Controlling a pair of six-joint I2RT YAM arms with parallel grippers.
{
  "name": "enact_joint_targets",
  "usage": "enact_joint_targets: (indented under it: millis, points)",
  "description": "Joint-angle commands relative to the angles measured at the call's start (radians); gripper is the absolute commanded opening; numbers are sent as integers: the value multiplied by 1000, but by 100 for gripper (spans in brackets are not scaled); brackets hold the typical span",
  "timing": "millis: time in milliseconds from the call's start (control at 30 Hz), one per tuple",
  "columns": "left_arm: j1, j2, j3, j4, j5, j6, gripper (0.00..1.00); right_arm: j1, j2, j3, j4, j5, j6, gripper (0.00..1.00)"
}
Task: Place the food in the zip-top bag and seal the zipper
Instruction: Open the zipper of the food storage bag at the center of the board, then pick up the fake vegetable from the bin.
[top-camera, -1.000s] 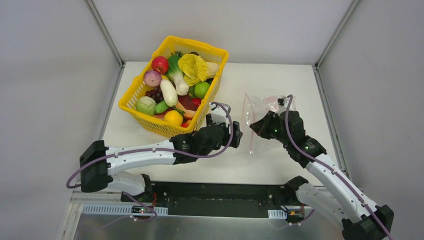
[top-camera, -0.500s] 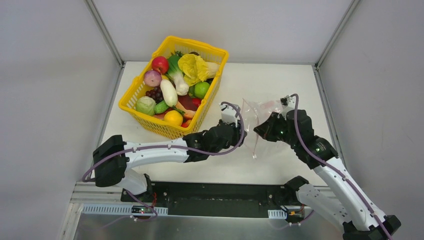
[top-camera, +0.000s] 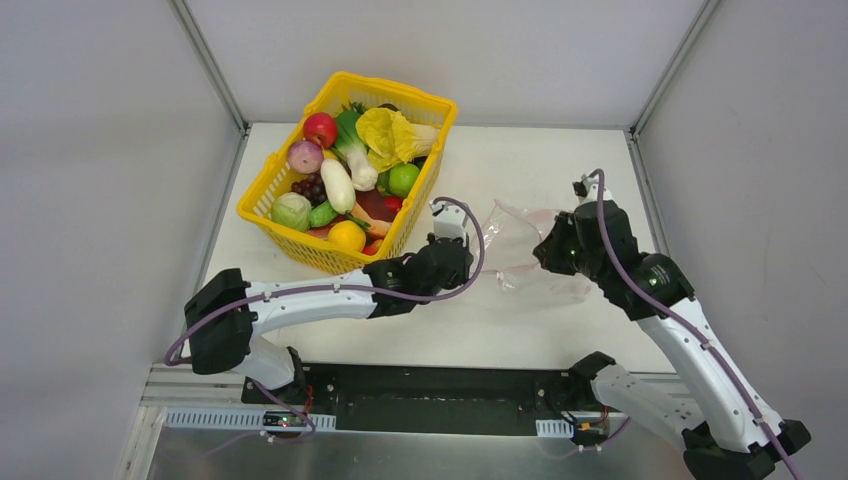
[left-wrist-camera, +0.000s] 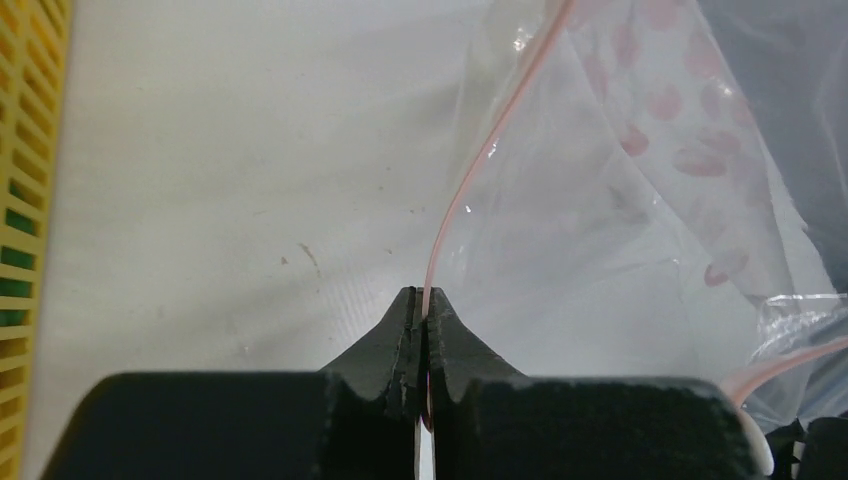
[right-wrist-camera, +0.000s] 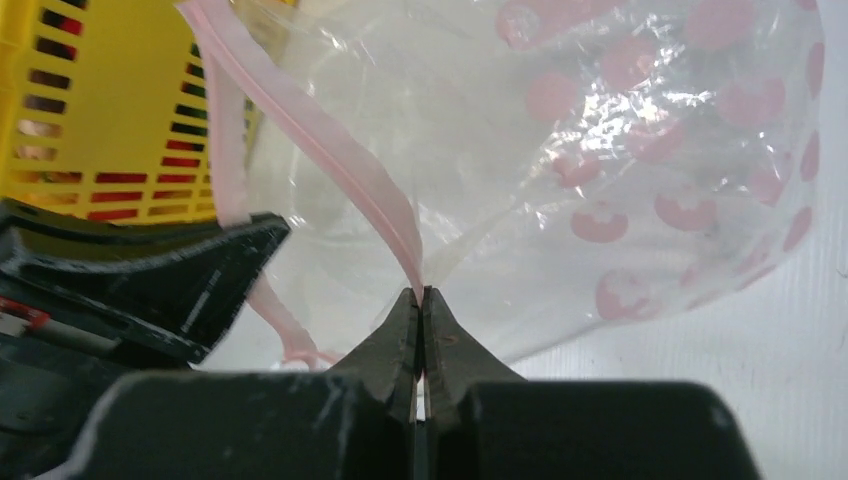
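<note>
1. While the zip-top bag (top-camera: 518, 246) spans the gap between the two arms, just to the right of the yellow basket (top-camera: 395, 88), each gripper pinches its pink zipper (left-wrist-camera: 468, 195).
2. The left gripper (left-wrist-camera: 420, 300) has its jaws pressed together on the thin pink strip, which rises straight up from between the tips. This is the end of the bag nearest the basket.
3. The right gripper (right-wrist-camera: 420, 296) is clamped just as tightly on the zipper at the side of the bag farther from the basket.
4. In the right wrist view the two zipper strips part. One runs down to the fingertips and the other bows away toward the basket, so the mouth gapes.
5. The bag is clear and crinkled, printed with pink spots.
6. The food (top-camera: 345, 180) lies piled inside the basket: a red apple (top-camera: 320, 129), yellow cabbage (top-camera: 386, 135), white radish (top-camera: 337, 184) and green lime (top-camera: 404, 179) among it.
7. Basket and bag sit over the white table (top-camera: 520, 335).
</note>
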Motion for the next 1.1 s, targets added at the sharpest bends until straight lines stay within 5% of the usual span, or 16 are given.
enact_joint_targets:
  millis: [0, 100, 267, 600, 833, 1067]
  points:
    - [36, -33, 63, -125, -87, -11, 1, 18, 1, 37, -90, 17, -9, 0]
    - [51, -30, 83, -183, -78, -12, 7, 22, -75, -29, 31, -115, 8, 0]
    - [53, -56, 77, -139, 26, 39, 45, 22, -111, -113, 170, -138, 73, 0]
    - [55, -275, 49, -191, 176, 170, 94, 22, -128, -270, 373, -78, 174, 0]
    - [88, -433, 108, -403, 75, 254, 99, 22, -101, -320, 450, -126, 177, 0]
    - [298, -572, 121, -520, 36, 294, 99, 22, -93, -337, 473, -133, 162, 0]
